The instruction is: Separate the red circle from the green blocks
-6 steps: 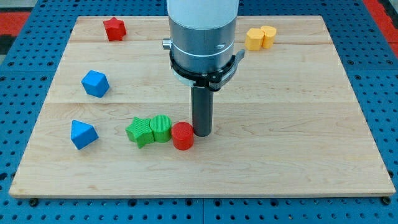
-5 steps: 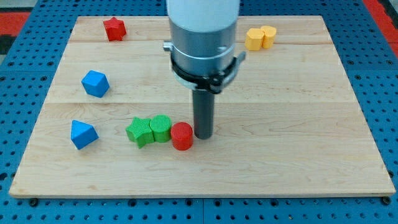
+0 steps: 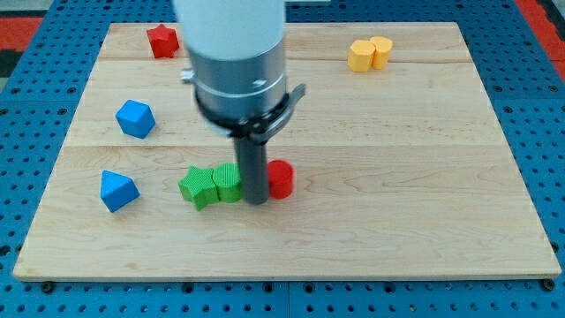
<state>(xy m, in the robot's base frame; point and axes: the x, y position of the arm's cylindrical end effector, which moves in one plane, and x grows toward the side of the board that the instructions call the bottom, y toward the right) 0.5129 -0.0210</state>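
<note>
The red circle [image 3: 281, 178] sits low on the wooden board [image 3: 424, 177], just right of my rod. My tip [image 3: 255, 200] stands between the red circle and the green blocks, touching or nearly touching both. A green ridged cylinder [image 3: 227, 182] is immediately left of the tip, and a green star [image 3: 198, 186] touches its left side. The rod hides the red circle's left edge.
A blue block [image 3: 117, 190] lies at the lower left and another blue block [image 3: 135, 118] above it. A red star [image 3: 162, 41] is at the top left. Two yellow blocks [image 3: 369, 54] sit together at the top right.
My tip moved left from the red circle's right side to between it and the green cylinder. The red circle now lies a little further right and up, apart from the green blocks.
</note>
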